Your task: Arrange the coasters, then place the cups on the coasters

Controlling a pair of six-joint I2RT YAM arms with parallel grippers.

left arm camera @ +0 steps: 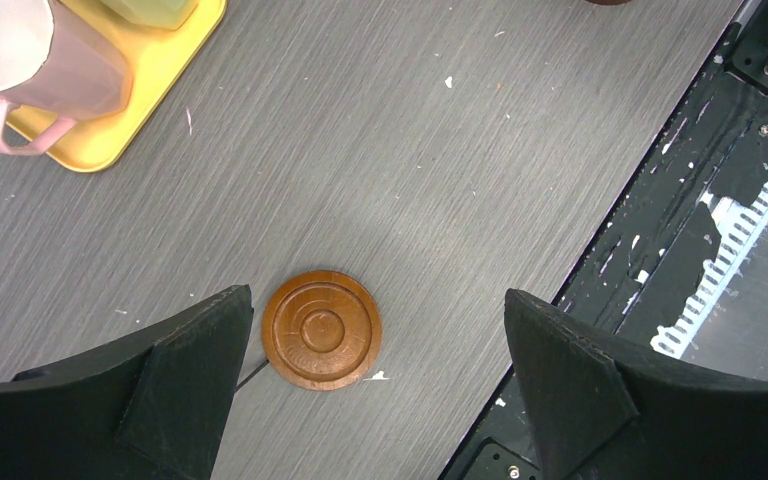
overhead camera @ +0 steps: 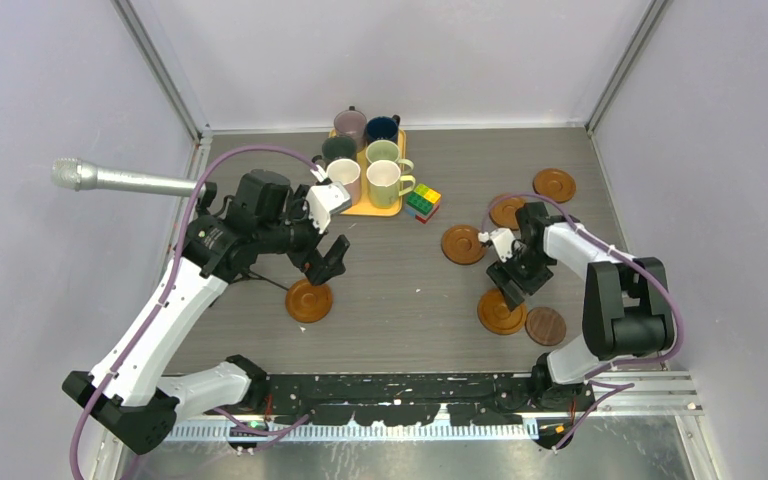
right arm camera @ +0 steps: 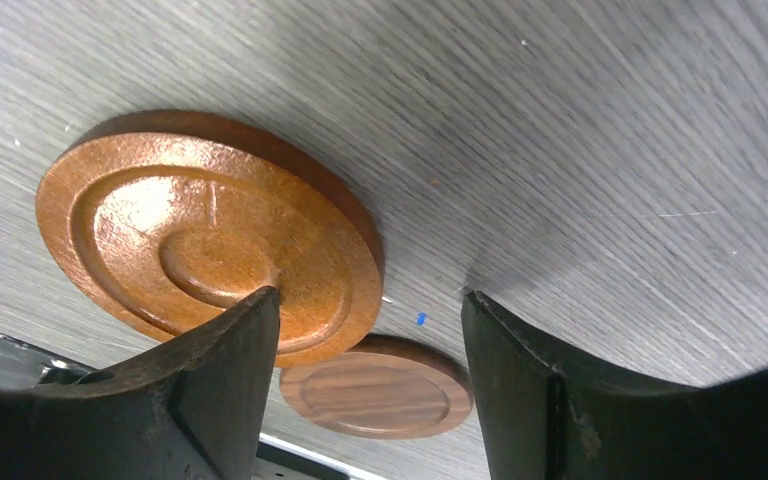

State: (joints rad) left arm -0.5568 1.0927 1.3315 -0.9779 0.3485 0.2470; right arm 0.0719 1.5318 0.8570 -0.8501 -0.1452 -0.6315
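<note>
Right end effector [right arm camera: 370, 300], released, hangs over a ringed coaster [overhead camera: 500, 316], darker coaster [overhead camera: 545, 326] at its four o'clock; we see left end effector [left arm camera: 377, 295] spread empty above a lone coaster [left arm camera: 320, 328]

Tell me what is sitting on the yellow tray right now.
Six mugs stand on the yellow tray in two rows of three; nothing else shows there. The mugs hide most of the tray floor, so anything beneath them cannot be seen.
</note>
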